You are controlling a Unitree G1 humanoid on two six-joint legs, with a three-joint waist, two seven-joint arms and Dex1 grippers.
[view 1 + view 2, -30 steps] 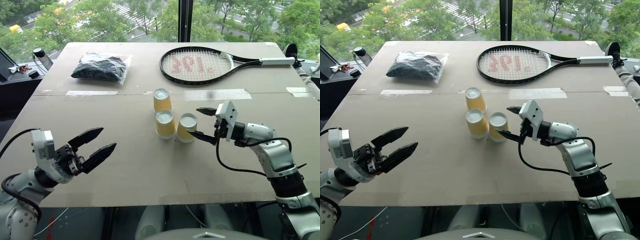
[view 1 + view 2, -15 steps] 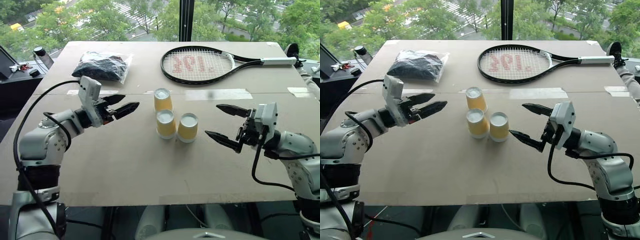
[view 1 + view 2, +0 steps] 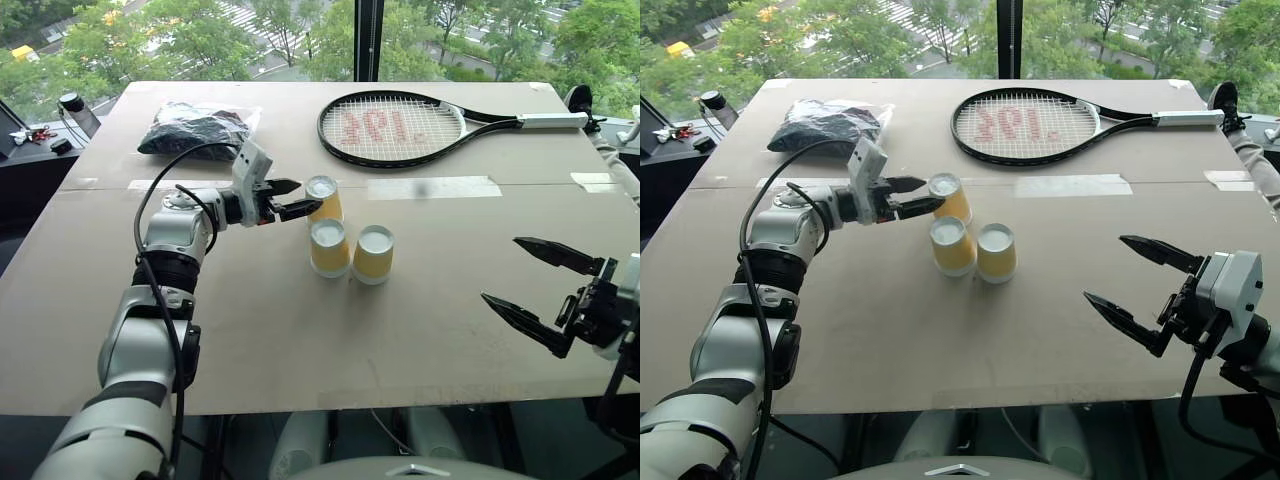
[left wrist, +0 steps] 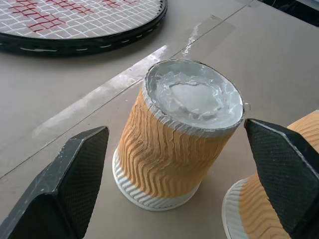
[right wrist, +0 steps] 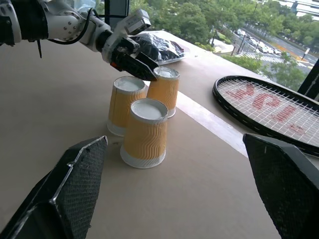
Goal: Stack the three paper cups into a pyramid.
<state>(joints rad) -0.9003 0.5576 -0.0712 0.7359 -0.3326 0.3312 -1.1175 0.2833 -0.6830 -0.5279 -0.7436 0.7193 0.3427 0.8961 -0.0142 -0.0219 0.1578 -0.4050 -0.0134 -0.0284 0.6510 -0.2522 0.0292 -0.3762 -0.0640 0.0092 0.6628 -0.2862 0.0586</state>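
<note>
Three yellow paper cups stand upside down, white bases up, near the middle of the table (image 3: 300, 330). The two near cups, the left one (image 3: 329, 248) and the right one (image 3: 374, 254), stand side by side and touch or nearly touch. The far cup (image 3: 322, 199) stands just behind the left one, between it and the tennis racket (image 3: 395, 128). No cup is stacked; the pyramid is not yet begun.

The step in hand is the approach to the far cup. The left gripper (image 3: 292, 199) is level at that cup, its fingers spread wide. In the left wrist view the far cup sits between the two fingers (image 4: 70, 189), which are clear of its ribbed sides on both flanks. The right gripper (image 3: 535, 285) hangs well apart from the cups, over the near right part of the table, fingers wide open and empty.

The next move calls for a light squeeze on the ribbed wall, since paper crushes easily. The cup then needs a lift clear of the left cup and a placement across the two bases. The main risk is a knock against the near pair during the lift.
</note>
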